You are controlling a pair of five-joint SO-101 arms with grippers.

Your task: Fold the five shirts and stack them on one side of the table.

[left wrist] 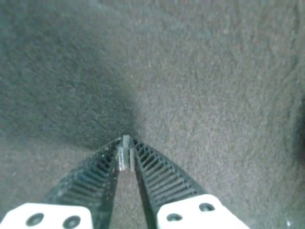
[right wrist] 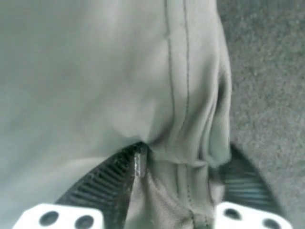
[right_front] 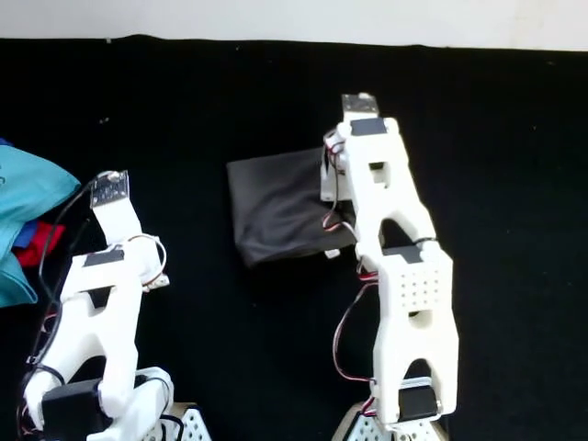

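Occlusion first: from above, your right arm [right_front: 390,239] lies across the right edge of the dark grey shirt [right_front: 276,216], so that edge is covered by the arm. The shirt sits folded into a rough rectangle near the middle of the table [right_front: 496,184], flat on the black cloth. Its near corner runs into shadow, and the outline is hard to separate from the table there.

Right tool [right wrist: 183,160]: closing on the dark grey shirt. Bunched fabric with a double-stitched seam fills the space between the jaws. One finger [right wrist: 119,171] is plain to see; the other is half buried under the fold. How many layers lie between the jaws, you cannot tell.

Left tool [left wrist: 126,145]: clenched on nothing, ribbed fingers meeting at the tips over bare table cloth, well apart from the dark grey shirt.

Left edge of the table: heap of shirts [right_front: 16,276], cut off by the frame. Teal shirt [right_front: 28,197] on top, red cloth [right_front: 41,243] and a sliver of blue cloth [right_front: 25,230] tucked beneath. The number of garments in the heap cannot be made out.
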